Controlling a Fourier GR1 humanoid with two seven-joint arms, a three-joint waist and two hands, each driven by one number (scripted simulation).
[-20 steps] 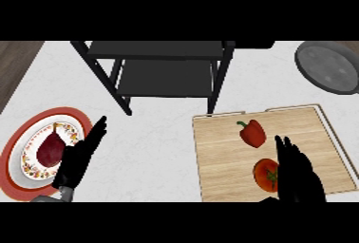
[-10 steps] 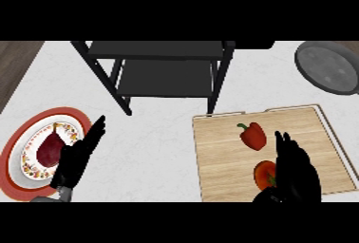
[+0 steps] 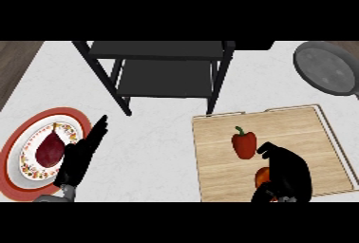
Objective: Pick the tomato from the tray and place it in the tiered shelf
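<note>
Right hand (image 3: 286, 172) fingers curled round tomato (image 3: 261, 176) at wooden tray (image 3: 308, 128) front edge, red bell pepper (image 3: 244, 143) just behind; left hand (image 3: 80, 156) open beside plate (image 3: 15, 142).

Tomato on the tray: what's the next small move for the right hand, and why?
Probably secure the right hand on the tomato before lifting: the hand hides most of it on the tray, and I can't tell whether it is gripped yet.
</note>
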